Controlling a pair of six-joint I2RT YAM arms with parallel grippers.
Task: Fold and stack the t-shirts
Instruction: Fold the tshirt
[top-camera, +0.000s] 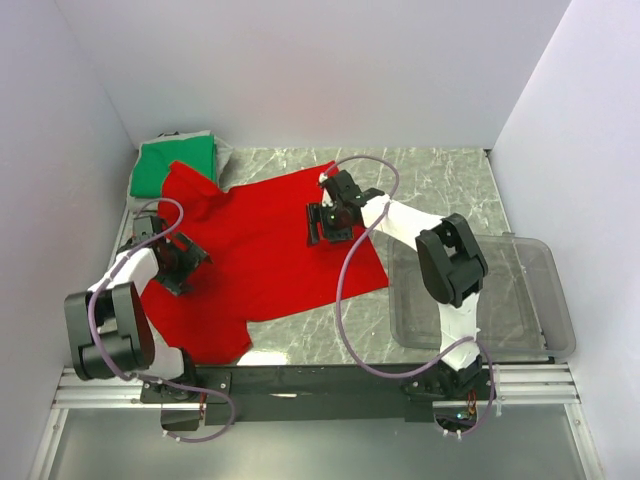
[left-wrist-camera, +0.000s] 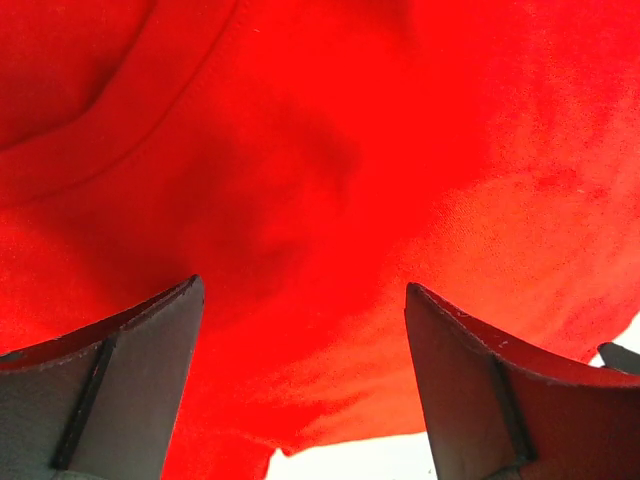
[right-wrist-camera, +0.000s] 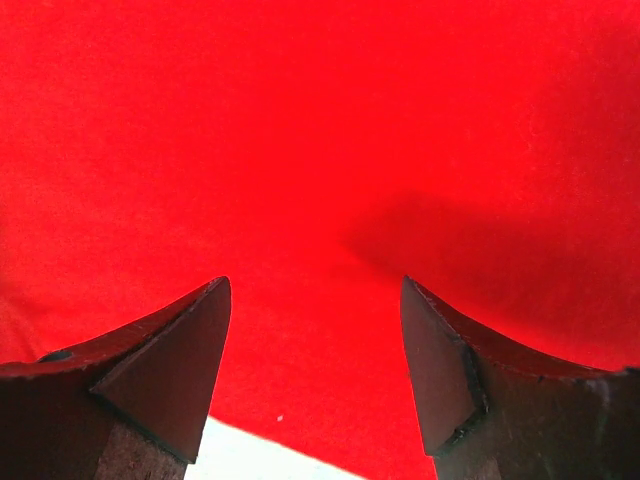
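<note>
The red t-shirt (top-camera: 262, 255) lies spread out and creased across the left half of the marble table, one sleeve toward the near edge. The green t-shirt (top-camera: 178, 165) sits folded in the back left corner, partly under the red sleeve. My left gripper (top-camera: 183, 265) hovers low over the red shirt's left side. In the left wrist view it (left-wrist-camera: 302, 285) is open, with red cloth (left-wrist-camera: 330, 150) and a seam below and nothing between the fingers. My right gripper (top-camera: 326, 224) is over the shirt's right part, open (right-wrist-camera: 313, 282) above smooth red cloth (right-wrist-camera: 320, 130).
A clear plastic bin (top-camera: 530, 290) stands at the right side of the table, behind my right arm's elbow. Bare marble table (top-camera: 440, 190) shows at the back right and in front of the shirt's hem. White walls close in on three sides.
</note>
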